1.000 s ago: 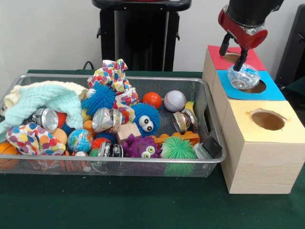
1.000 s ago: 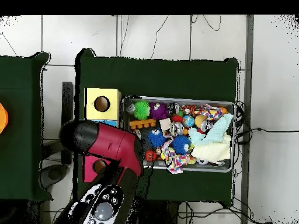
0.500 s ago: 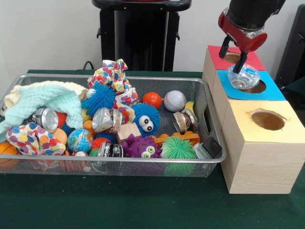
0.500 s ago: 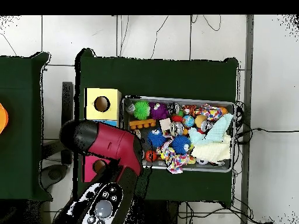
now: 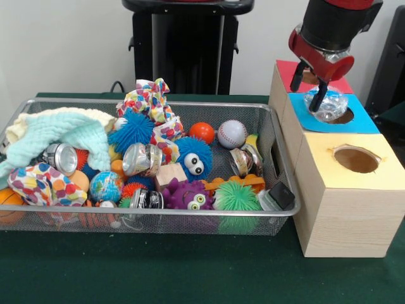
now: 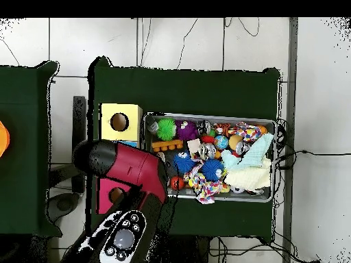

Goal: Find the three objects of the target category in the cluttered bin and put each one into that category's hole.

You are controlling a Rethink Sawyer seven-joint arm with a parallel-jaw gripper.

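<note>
Covering most of the scene, the green bench (image 5: 190, 278) carries a mesh bin (image 5: 145, 218) on the left and a wooden box (image 5: 345, 209) on the right, the two just beside each other. On the box top are three coloured panels, each with a hole: red (image 5: 335, 82) far, blue (image 5: 361, 120) in the middle, yellow (image 5: 380, 168) near. Toys fill the bin: a pale green cloth (image 5: 60, 136) at the left, a spotted cloth (image 5: 150, 101) at the far side, a blue fuzzy ball (image 5: 193, 158) with eyes, a green spiky ball (image 5: 236, 196), a baseball (image 5: 232, 133) and an orange ball (image 5: 202, 132). From above right the red and black arm (image 6: 130, 171) reaches down over the box. Its pincer (image 5: 311, 85) stands with fingers apart, one fingertip touching a clear ball (image 5: 329, 104) that sits in the blue hole's far rim.
</note>
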